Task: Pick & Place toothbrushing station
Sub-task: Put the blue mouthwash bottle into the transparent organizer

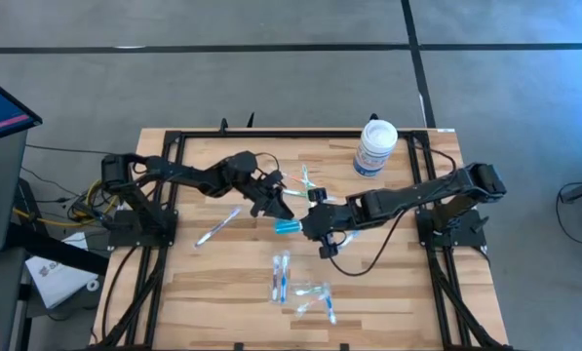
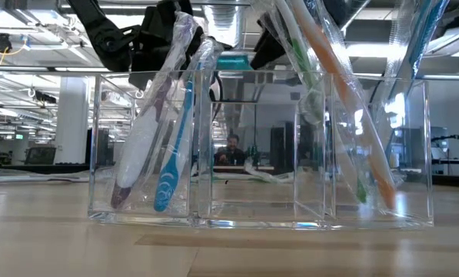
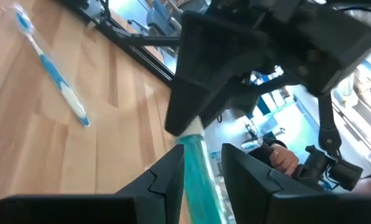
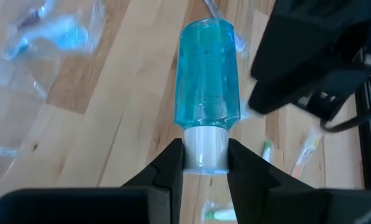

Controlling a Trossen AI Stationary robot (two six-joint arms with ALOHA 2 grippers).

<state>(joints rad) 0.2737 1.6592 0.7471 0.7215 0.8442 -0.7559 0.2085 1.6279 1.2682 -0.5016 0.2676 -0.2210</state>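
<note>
The short teal tube (image 1: 288, 227) hangs above the table's middle, and my right gripper (image 4: 205, 163) is shut on it. My left gripper (image 1: 274, 205) is open just beyond the tube's free end. In the left wrist view the tube (image 3: 197, 171) shows through the gap between its fingers. In the right wrist view it stands beside the tube, apart. A blue-white toothbrush (image 1: 217, 226) lies flat on the table at the left. The clear tray (image 2: 252, 211) stands near the front edge, with wrapped blue, green and orange toothbrushes (image 2: 171, 146) leaning in its compartments. My right gripper pinches the tube's white cap (image 4: 205, 146) between its two fingers. The fingers come slanting down from the table's right and lie along the tube. The tube sticks out past the fingertips toward the table's left, slanting down and lifted clear of the table (image 2: 233, 60).
A big white tub with a blue label (image 1: 375, 146) stands at the far right. Green toothbrushes (image 1: 305, 180) lie behind the grippers. Wrapped brushes and clear plastic (image 1: 283, 276) lie at the near middle. A person (image 2: 231, 150) shows far behind the table.
</note>
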